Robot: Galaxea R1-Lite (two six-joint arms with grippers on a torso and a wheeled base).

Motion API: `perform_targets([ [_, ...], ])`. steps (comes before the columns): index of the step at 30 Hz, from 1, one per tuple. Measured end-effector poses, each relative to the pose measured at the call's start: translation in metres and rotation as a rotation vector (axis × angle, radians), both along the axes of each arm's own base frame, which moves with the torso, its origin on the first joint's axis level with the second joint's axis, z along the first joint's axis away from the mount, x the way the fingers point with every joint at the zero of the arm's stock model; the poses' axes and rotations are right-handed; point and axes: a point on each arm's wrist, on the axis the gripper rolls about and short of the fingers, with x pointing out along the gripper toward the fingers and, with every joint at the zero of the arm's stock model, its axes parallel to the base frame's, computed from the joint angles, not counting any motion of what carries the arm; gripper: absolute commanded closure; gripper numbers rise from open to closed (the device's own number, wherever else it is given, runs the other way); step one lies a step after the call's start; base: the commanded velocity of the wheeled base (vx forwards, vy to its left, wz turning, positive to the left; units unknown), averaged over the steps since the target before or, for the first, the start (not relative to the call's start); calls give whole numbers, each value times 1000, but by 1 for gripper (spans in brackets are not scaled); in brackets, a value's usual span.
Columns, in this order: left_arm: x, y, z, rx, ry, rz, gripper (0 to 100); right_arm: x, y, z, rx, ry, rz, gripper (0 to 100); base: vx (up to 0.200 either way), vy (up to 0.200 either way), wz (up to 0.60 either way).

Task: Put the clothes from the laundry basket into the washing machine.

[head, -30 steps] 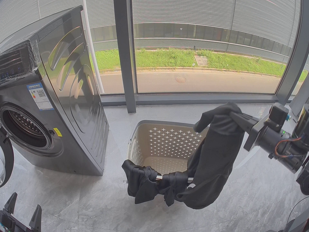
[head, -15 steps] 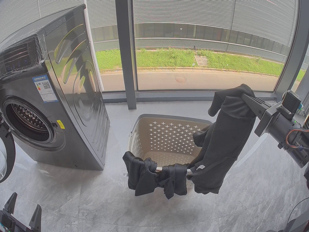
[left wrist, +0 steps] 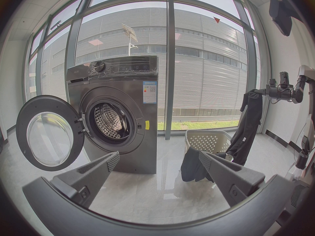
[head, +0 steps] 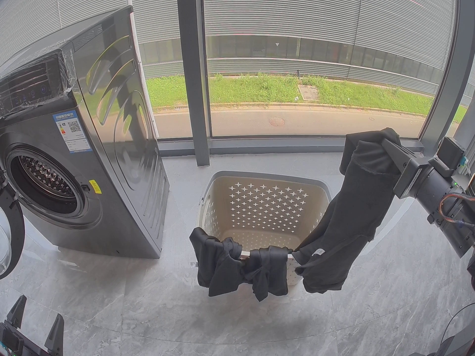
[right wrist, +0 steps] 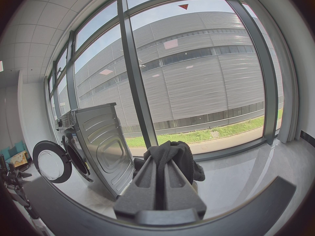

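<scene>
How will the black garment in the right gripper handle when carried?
Likely floppy: the black garment hangs limp in folds below the right gripper, so it may swing. Probably light, held by one pinched bunch. Its low end nears the laundry basket rim and might snag.

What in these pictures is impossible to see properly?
- Laundry basket floor near the front, head view: hidden by draped black clothes.
- Washing machine door, head view: cut by the left edge.
- Right gripper fingertips, right wrist view: buried in the held garment.
- Machine's label, head view: print too small.
</scene>
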Motion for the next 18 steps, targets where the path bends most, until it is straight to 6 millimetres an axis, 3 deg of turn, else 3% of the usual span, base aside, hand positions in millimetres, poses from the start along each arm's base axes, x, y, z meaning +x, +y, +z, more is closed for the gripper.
perform_targets([
  [18,0,0,0,-1,0,0,0,-2,3,-2,-4,6,22,100,0,200,0],
])
